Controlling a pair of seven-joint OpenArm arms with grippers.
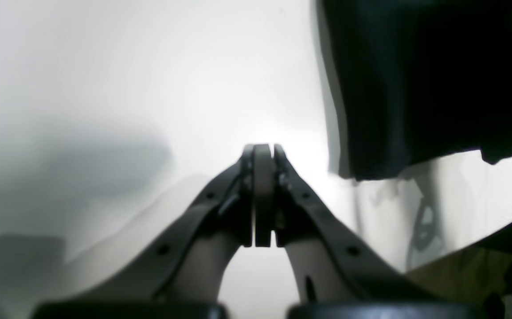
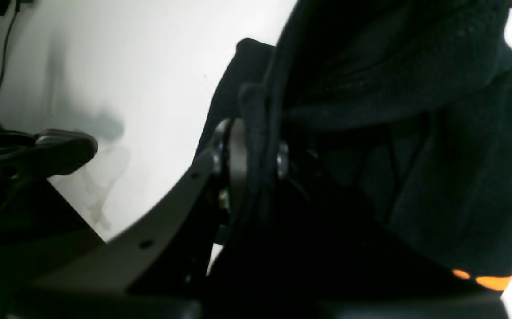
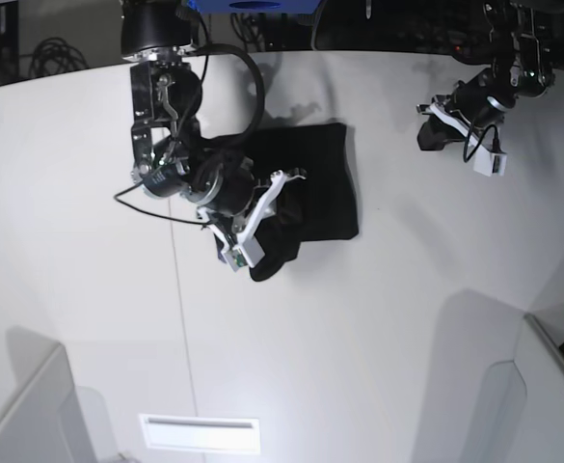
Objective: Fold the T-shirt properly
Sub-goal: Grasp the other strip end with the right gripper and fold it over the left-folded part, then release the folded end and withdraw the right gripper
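On the white table (image 3: pixel 378 328) the T-shirt (image 3: pixel 325 188) lies bunched into a dark slab toward the far side, and my right gripper (image 2: pixel 256 155) sits at its near edge with the jaws pinched tight on a thick roll of black cloth. My left gripper (image 1: pixel 263 153) is off at the far corner, well apart from the shirt, jaws pressed together on nothing.

My worry is the grip: I judge I have several layers caught, so lifting may drag the whole bundle rather than turn one edge, and the fold would come out crooked. With only one side held, the free side could also slump or slide.

My right wrist view shows the seam between the jaws and a sliver of orange print low down; the overhead view shows neither, but it alone gives the shirt's outline.
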